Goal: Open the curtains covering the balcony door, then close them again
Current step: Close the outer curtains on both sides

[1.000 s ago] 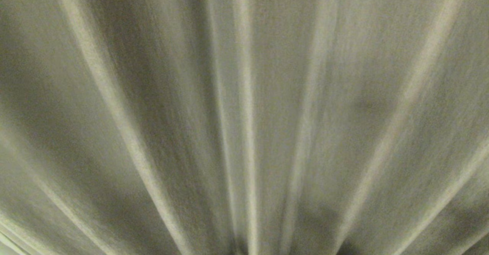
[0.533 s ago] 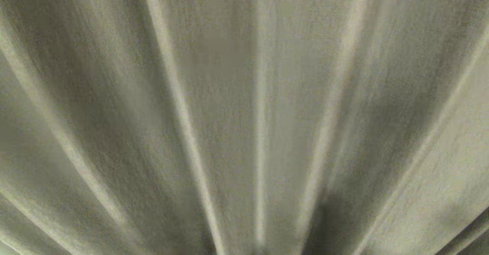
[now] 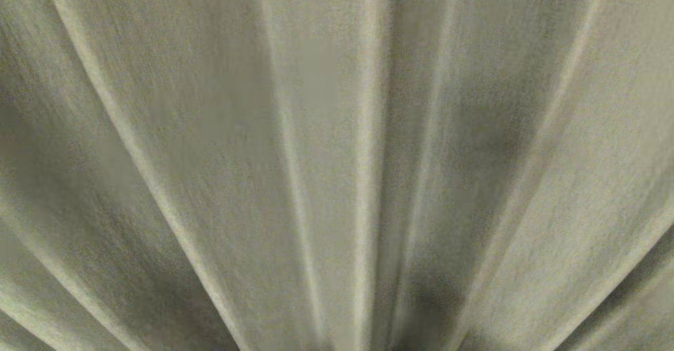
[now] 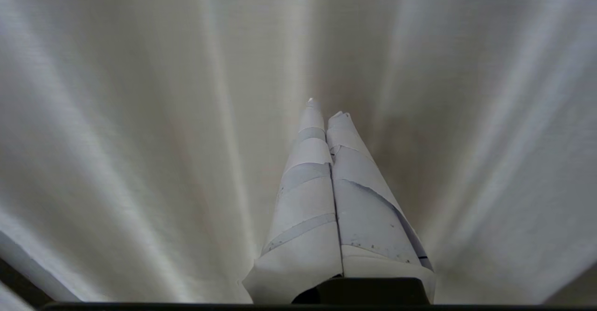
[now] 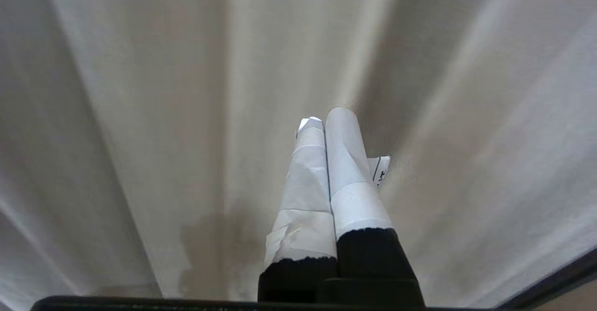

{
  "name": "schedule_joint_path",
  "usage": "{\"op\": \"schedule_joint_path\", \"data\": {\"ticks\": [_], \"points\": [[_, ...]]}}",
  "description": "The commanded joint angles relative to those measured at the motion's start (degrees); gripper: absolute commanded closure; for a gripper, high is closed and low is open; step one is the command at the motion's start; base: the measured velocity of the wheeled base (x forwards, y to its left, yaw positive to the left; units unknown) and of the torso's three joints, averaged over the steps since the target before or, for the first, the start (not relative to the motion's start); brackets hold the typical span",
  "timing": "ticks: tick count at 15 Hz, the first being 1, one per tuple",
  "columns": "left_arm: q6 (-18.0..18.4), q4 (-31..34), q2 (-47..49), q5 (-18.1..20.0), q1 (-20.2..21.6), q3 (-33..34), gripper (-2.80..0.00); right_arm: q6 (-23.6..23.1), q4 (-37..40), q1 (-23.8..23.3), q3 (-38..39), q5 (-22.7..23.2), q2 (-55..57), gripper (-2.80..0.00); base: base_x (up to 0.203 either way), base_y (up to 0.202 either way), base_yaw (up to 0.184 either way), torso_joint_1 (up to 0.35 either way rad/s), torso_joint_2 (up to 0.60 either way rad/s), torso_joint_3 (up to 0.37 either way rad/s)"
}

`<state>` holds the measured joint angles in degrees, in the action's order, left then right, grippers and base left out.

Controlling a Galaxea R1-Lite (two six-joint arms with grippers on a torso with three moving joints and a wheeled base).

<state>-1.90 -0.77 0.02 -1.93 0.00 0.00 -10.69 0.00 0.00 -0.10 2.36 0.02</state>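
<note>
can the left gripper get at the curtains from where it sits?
Probably yes. In the left wrist view the left gripper, fingers shut and empty, points straight at the curtains, with only pleated fabric ahead. How near it is cannot be told.

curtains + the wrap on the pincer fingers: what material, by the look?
Curtains: woven fabric, matte cream, probably light to mid weight; a fine weave grain shows and it hangs in soft vertical pleats.

Left pincer fingers: wrapped in white tape or paper, matte; overlapping strip edges and creases show.

Right pincer fingers: the same white wrap over a black base, likely rubber or plastic.
</note>
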Motion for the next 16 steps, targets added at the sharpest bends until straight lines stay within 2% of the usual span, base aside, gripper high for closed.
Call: {"op": "schedule_joint_path", "data": {"ticks": [1,6,14,16], "points": [[0.0,0.0,0.0,0.0,0.0,0.0,0.00,-0.4,-0.2,0.0,0.0,0.5,0.0,0.00,0.000,0.000,0.000,0.000,0.00,0.000],[-0.1,0.0,0.0,0.0,0.0,0.0,0.00,1.7,0.2,0.0,0.0,0.5,0.0,0.00,0.000,0.000,0.000,0.000,0.00,0.000],[-0.1,0.0,0.0,0.0,0.0,0.0,0.00,1.9,0.2,0.0,0.0,0.5,0.0,0.00,0.000,0.000,0.000,0.000,0.00,0.000],[-0.1,0.0,0.0,0.0,0.0,0.0,0.00,2.2,0.2,0.0,0.0,0.5,0.0,0.00,0.002,0.102,-0.005,0.004,0.00,0.001]]}}
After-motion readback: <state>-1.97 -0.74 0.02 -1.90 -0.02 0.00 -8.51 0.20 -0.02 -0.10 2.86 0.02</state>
